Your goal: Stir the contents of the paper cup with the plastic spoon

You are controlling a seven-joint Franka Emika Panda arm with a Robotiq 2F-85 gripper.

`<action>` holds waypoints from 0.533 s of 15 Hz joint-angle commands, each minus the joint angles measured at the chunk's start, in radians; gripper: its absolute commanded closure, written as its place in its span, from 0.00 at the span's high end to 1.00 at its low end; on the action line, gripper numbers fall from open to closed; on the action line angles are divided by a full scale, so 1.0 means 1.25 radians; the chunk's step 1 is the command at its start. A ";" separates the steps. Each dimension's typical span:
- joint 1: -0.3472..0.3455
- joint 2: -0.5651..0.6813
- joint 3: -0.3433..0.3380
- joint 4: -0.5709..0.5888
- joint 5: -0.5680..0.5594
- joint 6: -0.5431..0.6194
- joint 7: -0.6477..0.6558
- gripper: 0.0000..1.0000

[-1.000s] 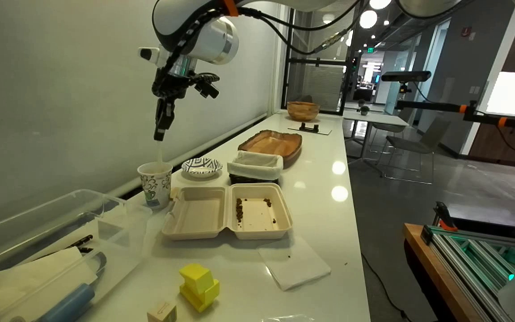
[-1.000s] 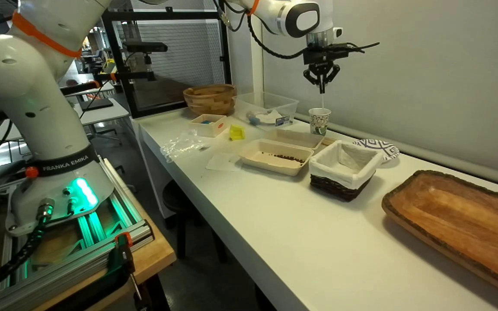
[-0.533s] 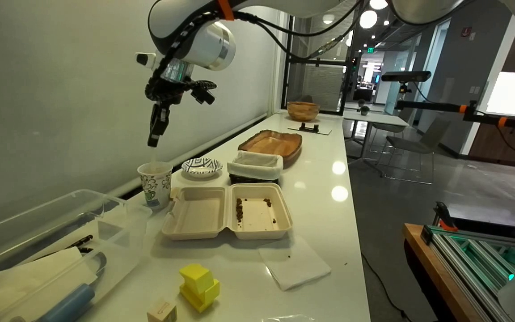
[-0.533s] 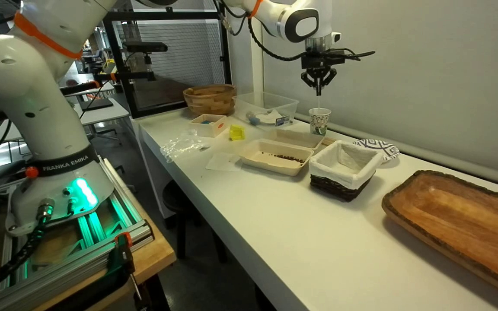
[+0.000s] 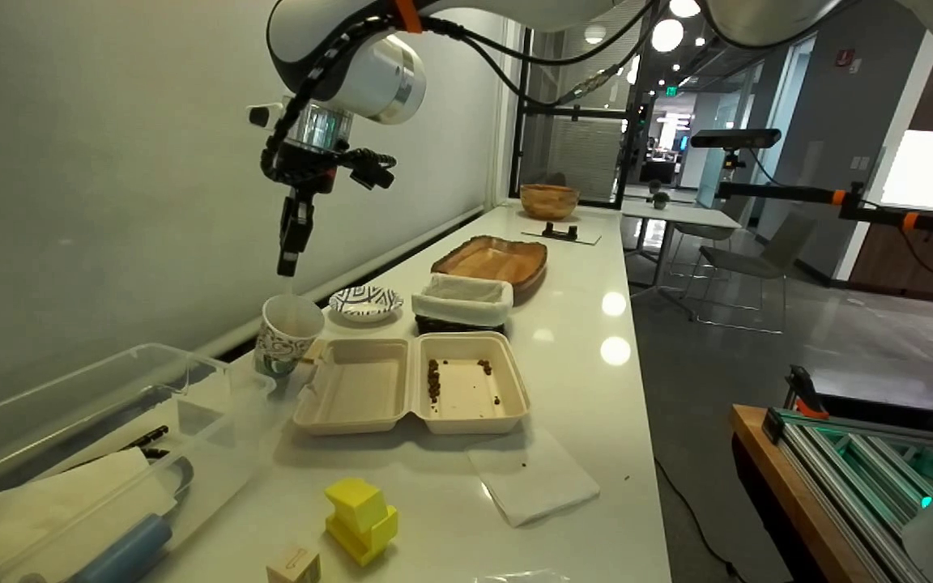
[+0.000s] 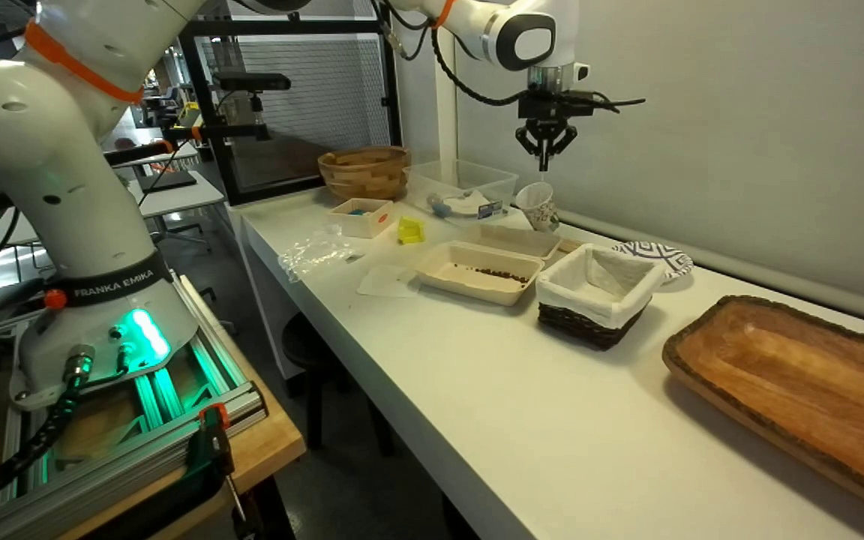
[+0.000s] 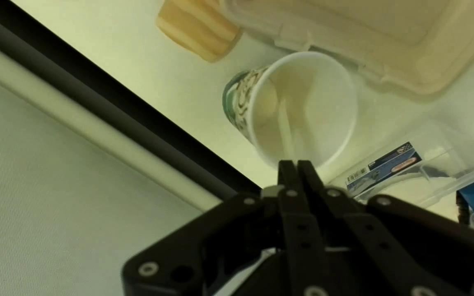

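The white patterned paper cup (image 5: 279,350) stands near the wall and leans over, its rim shifted away from its base. It shows tilted in an exterior view (image 6: 542,215) and in the wrist view (image 7: 242,98). My gripper (image 5: 288,267) is above the cup's mouth, also in an exterior view (image 6: 544,163). In the wrist view my fingertips (image 7: 296,166) are shut on the thin pale plastic spoon (image 7: 285,127), which runs down into the cup. Its lower end is blurred inside the cup. The spoon shows faintly in an exterior view (image 6: 543,177).
An open beige clamshell box (image 5: 418,417) with brown bits lies right beside the cup. A clear plastic bin (image 5: 227,380) is on its other side. A patterned bowl (image 5: 365,304) and a cloth-lined basket (image 5: 462,300) stand farther along. The wall (image 5: 110,202) is close behind.
The cup was upright and now leans, its rim shifted right in an exterior view. My gripper has come lower over the cup, still holding the spoon in it.
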 commanded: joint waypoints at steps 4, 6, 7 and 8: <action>0.009 0.019 -0.043 0.037 -0.024 -0.006 0.046 0.01; 0.009 0.023 -0.045 0.040 -0.025 0.019 0.041 0.01; 0.008 0.024 -0.044 0.042 -0.024 0.030 0.038 0.01; 0.008 0.026 -0.040 0.042 -0.021 0.047 0.033 0.01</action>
